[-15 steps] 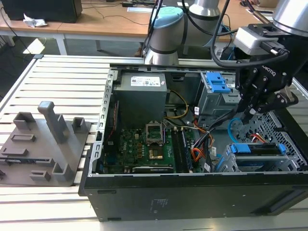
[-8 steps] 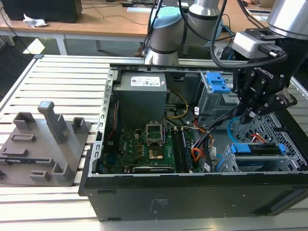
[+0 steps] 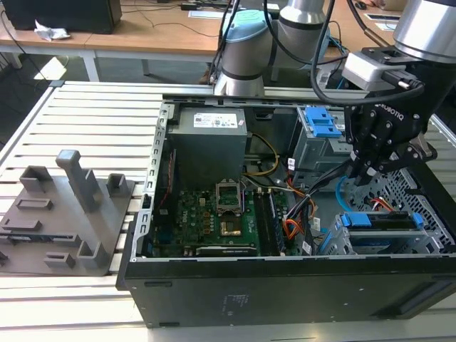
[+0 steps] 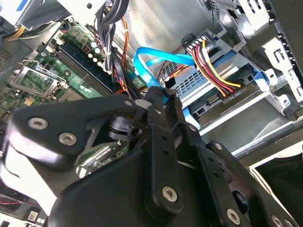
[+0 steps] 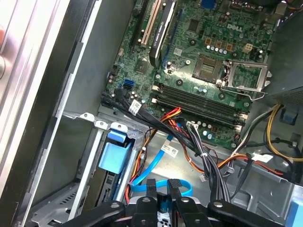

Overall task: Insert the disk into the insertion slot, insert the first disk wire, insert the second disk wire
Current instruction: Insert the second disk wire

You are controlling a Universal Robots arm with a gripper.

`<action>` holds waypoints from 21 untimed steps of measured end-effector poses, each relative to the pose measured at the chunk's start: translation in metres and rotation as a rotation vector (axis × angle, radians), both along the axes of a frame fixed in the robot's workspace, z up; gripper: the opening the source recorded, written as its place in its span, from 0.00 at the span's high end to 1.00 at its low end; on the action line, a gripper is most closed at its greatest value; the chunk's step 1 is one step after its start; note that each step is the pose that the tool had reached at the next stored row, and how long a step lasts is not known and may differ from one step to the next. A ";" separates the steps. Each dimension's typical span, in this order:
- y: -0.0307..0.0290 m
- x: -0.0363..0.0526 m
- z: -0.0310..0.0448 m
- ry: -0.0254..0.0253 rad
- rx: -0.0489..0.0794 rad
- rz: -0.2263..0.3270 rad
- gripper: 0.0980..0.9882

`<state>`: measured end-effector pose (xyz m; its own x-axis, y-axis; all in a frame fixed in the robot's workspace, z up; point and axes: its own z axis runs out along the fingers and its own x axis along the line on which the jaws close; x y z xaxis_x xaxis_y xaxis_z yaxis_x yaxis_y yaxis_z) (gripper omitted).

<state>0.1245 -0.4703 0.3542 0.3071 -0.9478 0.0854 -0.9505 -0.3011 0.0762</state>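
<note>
Inside the open computer case, at the exterior view's right, you have the gripper hanging just above the insertion slot. The disk sits in that low perforated cage, its blue carrier frame facing up. In both wrist views the fingers are closing on the end of the blue data cable, which loops back over the case floor. A red, yellow and black power wire runs to a black plug at the disk's end.

For print, you can see a white printed label on the power supply, white lettering on the gripper's body, and a white tag on the blue cable in the first wrist view.

For room, the case's wall at the exterior view's right stands close beside the gripper, and the taller cage with the blue latch is just behind it. Between the motherboard and the cage, black and orange cable bundles cross the floor. Outside the case, a grey fixture block lies on the slatted table, well apart.
</note>
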 end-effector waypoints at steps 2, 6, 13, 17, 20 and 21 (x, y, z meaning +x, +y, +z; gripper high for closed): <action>0.0000 0.0000 -0.0001 0.0000 -0.001 0.000 0.88; 0.0000 0.0000 -0.0003 0.0000 -0.003 0.000 0.88; -0.0292 0.0000 -0.0010 0.0000 -0.003 0.000 0.88; -0.0313 0.0000 -0.0009 0.0000 -0.002 0.000 0.88; -0.0313 0.0000 -0.0009 0.0000 0.000 0.000 0.88; -0.0313 0.0000 -0.0009 0.0000 0.001 0.000 0.88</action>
